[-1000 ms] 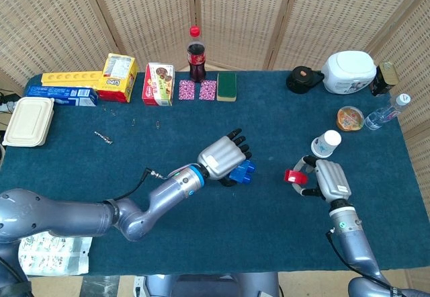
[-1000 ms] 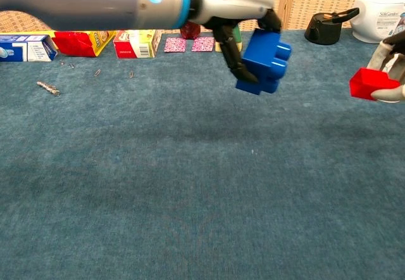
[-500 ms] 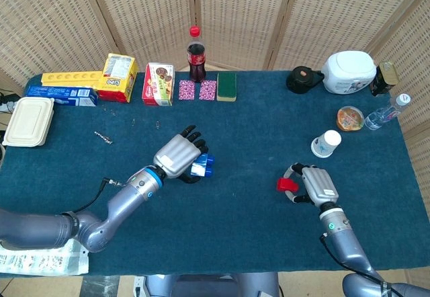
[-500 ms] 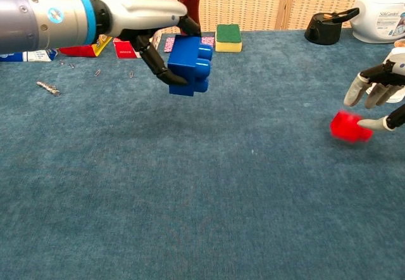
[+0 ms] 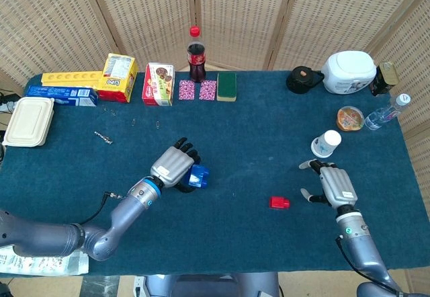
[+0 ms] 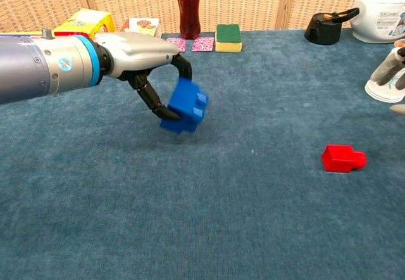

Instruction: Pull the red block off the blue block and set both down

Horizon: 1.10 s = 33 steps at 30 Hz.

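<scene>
The red block [image 6: 342, 158] lies alone on the blue table cover [image 5: 255, 129], just off the fingertips of the robot's right hand [image 5: 334, 185], which hangs nearby with fingers spread and nothing in them. Across the table, the left hand [image 5: 173, 166] has opened and the blue block [image 6: 184, 106] is dropping from between thumb and fingers; the block is tilted at the fingertips, low over the cloth, though whether it touches cannot be told. The two blocks are well apart, so the pulling looks done and one block seems set down. What remains, by this reading, for the blue one to come to rest.
</scene>
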Available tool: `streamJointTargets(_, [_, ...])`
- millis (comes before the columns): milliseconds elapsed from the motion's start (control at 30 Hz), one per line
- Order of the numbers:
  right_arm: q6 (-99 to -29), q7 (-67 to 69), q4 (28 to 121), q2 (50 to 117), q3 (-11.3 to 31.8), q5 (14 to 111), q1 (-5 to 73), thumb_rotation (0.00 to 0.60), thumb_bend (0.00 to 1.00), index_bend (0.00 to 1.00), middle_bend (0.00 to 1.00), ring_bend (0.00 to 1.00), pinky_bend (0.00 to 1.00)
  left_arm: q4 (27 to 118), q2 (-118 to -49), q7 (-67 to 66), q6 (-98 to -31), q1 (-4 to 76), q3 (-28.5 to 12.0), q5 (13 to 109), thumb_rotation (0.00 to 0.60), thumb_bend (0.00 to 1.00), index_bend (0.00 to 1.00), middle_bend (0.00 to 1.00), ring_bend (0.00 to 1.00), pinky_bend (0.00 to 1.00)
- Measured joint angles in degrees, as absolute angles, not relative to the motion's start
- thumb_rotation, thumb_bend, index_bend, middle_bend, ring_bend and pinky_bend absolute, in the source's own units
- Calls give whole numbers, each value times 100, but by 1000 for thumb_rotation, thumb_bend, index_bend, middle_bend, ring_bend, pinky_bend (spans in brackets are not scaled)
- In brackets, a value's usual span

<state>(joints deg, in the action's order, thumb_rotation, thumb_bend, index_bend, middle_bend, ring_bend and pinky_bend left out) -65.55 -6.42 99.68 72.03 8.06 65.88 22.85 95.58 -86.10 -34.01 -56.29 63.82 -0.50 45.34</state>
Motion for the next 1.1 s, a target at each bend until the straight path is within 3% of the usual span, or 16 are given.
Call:
streamJointTargets(100, [-6708,-514,10009,7106,797,6751,2187,600,339,304,299,327,243,9604,-8673,-3625,-5666,6386,-53,4299,399,120,57,180,38,89])
streamJointTargets(167, [-6781,-322,9968,7071,793,6823,2116,600,339,304,299,327,243,9659,-8715,-3850,-5752,6385,-35,4133,392,111,11,153,16,89])
streamJointTargets(400, [-6966,393,9630,7023,754,7159,1898,600,338,304,309,337,243,10028,-8746,-4217,-6346,6204,-62,3979,379,107,0,136,5,89])
streamJointTargets(533, [-7020,690,9405,7005,741,7322,1828,600,338,309,321,354,257,10274,-8564,-4072,-6559,6033,-125,4130,427,128,0,137,5,89])
streamJointTargets(667, [-7157,881,9227,6998,721,7544,1748,600,338,318,329,363,264,10625,-8304,-3998,-6777,5828,-112,4261,435,141,0,137,5,89])
streamJointTargets(867, [-7281,983,9119,6965,669,7728,1655,600,338,335,345,379,272,11244,-7799,-3903,-7213,5374,66,4583,440,162,0,136,5,89])
streamJointTargets(1100, [-7622,1057,9097,6915,642,7957,1492,600,338,342,351,383,278,11752,-7307,-3534,-8158,4529,443,5461,431,166,4,136,4,89])
